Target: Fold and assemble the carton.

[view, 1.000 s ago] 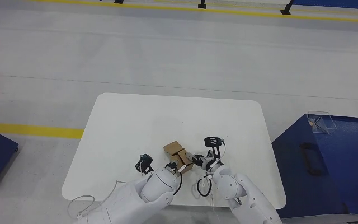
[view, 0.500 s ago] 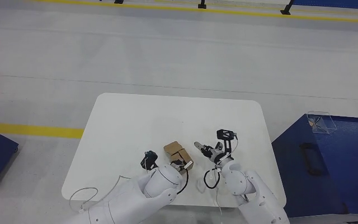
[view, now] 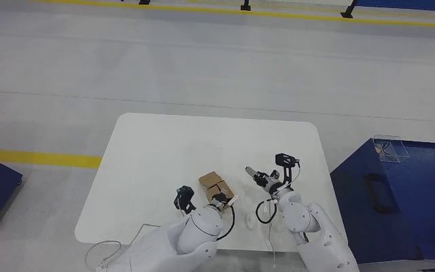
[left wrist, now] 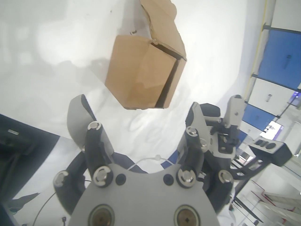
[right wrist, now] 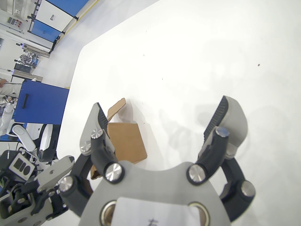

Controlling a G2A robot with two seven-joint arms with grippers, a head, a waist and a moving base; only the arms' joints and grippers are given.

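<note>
A small brown carton (view: 215,183) lies on the white table (view: 170,149), near its front edge. In the left wrist view the carton (left wrist: 145,71) is folded into a box, with one end flap sticking out and a dark seam gap on its near side. My left gripper (left wrist: 136,116) is open just short of the carton and touches nothing; from above it (view: 226,200) sits at the carton's near corner. My right gripper (right wrist: 162,109) is open and empty over bare table, with the carton (right wrist: 127,139) beside one finger. In the top view it (view: 253,174) is to the right of the carton.
A blue cabinet (view: 387,197) stands off the table's right side with a clear plastic box (view: 389,146) on it. A loop of cable (view: 262,214) hangs by the right arm. The table's far half is bare.
Both grippers were at the carton a second ago. The right gripper has moved away to the right. The left gripper has drawn back a little, and the carton rests alone.
</note>
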